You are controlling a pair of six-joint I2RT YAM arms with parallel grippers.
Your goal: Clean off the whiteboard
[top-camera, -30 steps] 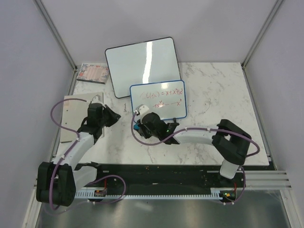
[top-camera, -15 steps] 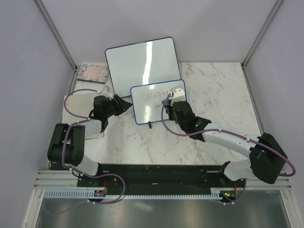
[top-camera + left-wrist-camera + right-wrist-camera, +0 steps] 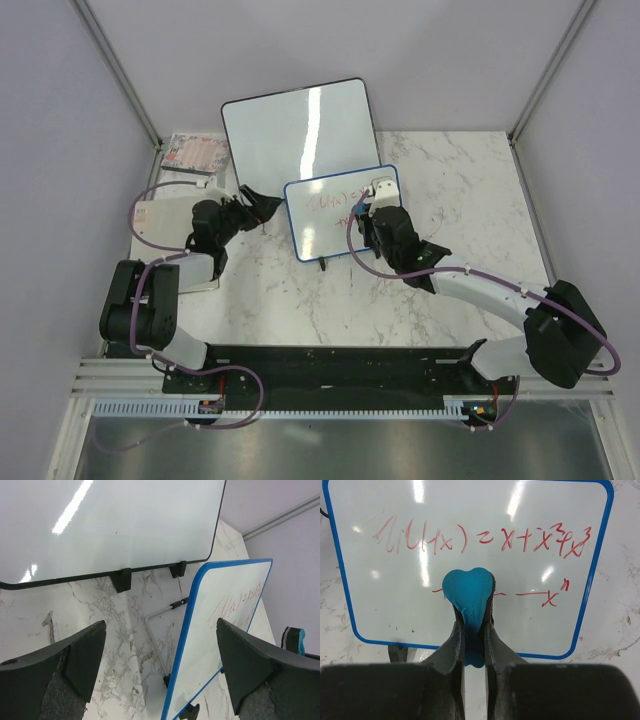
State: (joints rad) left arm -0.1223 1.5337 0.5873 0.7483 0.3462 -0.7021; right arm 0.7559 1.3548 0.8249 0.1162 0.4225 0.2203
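The whiteboard (image 3: 330,218) with the blue frame stands on little black feet near the middle of the top picture, on the marble desk (image 3: 460,190). It leans back a bit. Just above it in the picture stands a bigger board (image 3: 300,130) with a black frame and nothing written on it.

The left hand (image 3: 264,206) is just beside the left edge of the whiteboard. Its two fingers (image 3: 82,655) are spread wide apart and hold nothing. In the left wrist picture, the blue edge of the whiteboard shows in the right half, ahead of the spread fingers.

The right hand (image 3: 380,203) is at the upper right part of the whiteboard. Its fingers are pressed together on a blue eraser (image 3: 469,592). In the right wrist picture, the eraser sits in front of the middle of the whiteboard, under a line of red writing (image 3: 480,539). More red marks show to the right of the eraser.

A small colourful booklet (image 3: 195,153) lies at the upper left of the desk.
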